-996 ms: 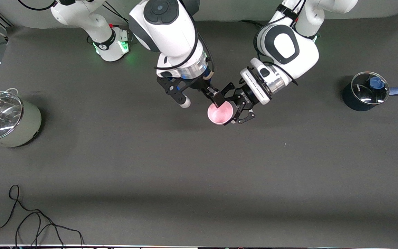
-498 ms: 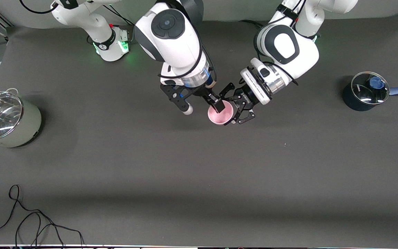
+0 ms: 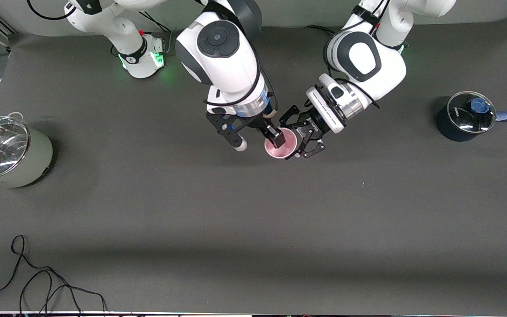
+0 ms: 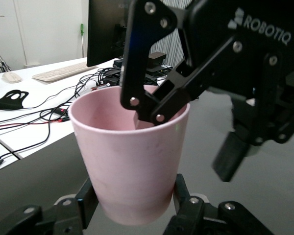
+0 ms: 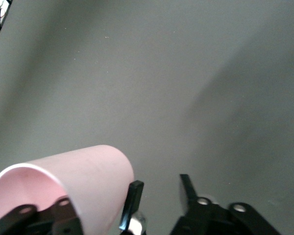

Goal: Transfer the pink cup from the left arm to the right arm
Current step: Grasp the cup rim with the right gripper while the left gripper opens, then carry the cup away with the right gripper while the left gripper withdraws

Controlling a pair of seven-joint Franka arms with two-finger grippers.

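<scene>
The pink cup (image 3: 282, 147) is upright in the air over the middle of the table. My left gripper (image 3: 295, 137) is shut on its lower wall from the side. In the left wrist view the cup (image 4: 130, 161) sits between my left gripper's (image 4: 133, 196) fingers. My right gripper (image 3: 259, 143) reaches down from above and is open. One blocky finger is inside the cup's mouth. The white-tipped finger (image 3: 240, 145) hangs outside, toward the right arm's end. The cup also shows low in the right wrist view (image 5: 83, 181).
A pale green pot (image 3: 20, 163) with a glass lid stands at the right arm's end. A dark blue saucepan (image 3: 451, 127) with a glass lid and blue handle stands at the left arm's end. A black cable (image 3: 38, 281) lies near the front edge.
My right arm has shifted toward the cup and lowered, so its blocky finger now sits deeper in the cup's mouth. My left gripper and the cup have stayed almost still.
</scene>
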